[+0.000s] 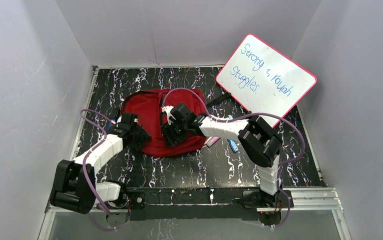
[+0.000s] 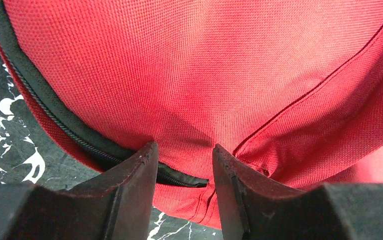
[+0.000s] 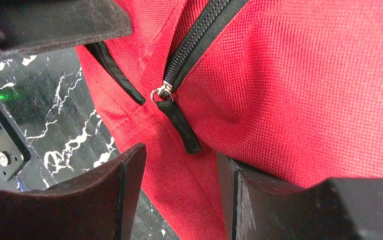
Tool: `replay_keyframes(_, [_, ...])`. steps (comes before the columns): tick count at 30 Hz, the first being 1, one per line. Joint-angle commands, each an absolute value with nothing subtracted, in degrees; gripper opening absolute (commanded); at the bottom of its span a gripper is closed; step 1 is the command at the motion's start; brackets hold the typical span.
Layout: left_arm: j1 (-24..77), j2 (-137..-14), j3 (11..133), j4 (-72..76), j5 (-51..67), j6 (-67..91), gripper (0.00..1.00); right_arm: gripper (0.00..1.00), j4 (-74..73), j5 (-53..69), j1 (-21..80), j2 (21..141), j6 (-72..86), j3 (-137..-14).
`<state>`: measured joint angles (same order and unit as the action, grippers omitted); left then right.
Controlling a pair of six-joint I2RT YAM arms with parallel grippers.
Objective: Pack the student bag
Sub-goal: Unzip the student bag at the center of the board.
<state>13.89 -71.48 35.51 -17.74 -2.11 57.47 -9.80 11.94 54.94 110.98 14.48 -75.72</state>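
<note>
At the zipper pull (image 3: pixel 179 127), likeliest hold on the limp bag (image 1: pixel 149 112), the right gripper (image 3: pixel 176 156) was spread; its fabric was between the left gripper's open fingers.

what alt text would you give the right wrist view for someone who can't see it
The red student bag fills the frame, its dark zipper ending in a metal slider with a black pull tab just ahead of the open right gripper. Black marbled table shows at left.

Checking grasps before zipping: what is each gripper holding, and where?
Left gripper only straddles a fold of the student bag beside its zipper. Right gripper: unclear; the zipper pull lies free.
</note>
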Motion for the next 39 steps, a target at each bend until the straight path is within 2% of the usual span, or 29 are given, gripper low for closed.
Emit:
replay_keyframes(1, [13.71,-68.82,34.07,-18.92,-2.57,57.2,0.42,0.61,-4.45,12.36,55.17,112.32,15.37,-79.52])
replay_keyframes(7, [13.77,-68.5,33.46,-18.81,-2.68,57.36,0.42,0.52,-2.9,13.24,55.17,113.87,15.91,-80.08])
replay_keyframes(12, [13.79,-68.95,33.45,-18.74,-2.69,57.09,0.42,0.32,-3.73,13.16,55.14,114.33,15.76,-80.55])
replay_keyframes(15, [13.79,-69.06,33.3,-18.34,-2.38,57.17,0.41,0.13,-4.23,13.53,55.16,113.03,15.69,-80.1])
replay_keyframes(18, [13.78,-69.08,33.28,-17.4,-1.33,56.91,0.41,0.0,-5.35,13.9,55.14,111.29,15.62,-79.92])
replay_keyframes(29, [14.41,-67.07,33.74,-17.31,-0.66,56.77,0.4,0.0,-9.79,18.03,55.13,107.0,15.9,-84.27])
replay_keyframes(39, [16.18,-66.08,34.44,-17.05,0.0,57.55,0.39,0.0,-10.7,17.18,53.36,108.96,17.15,-89.28])
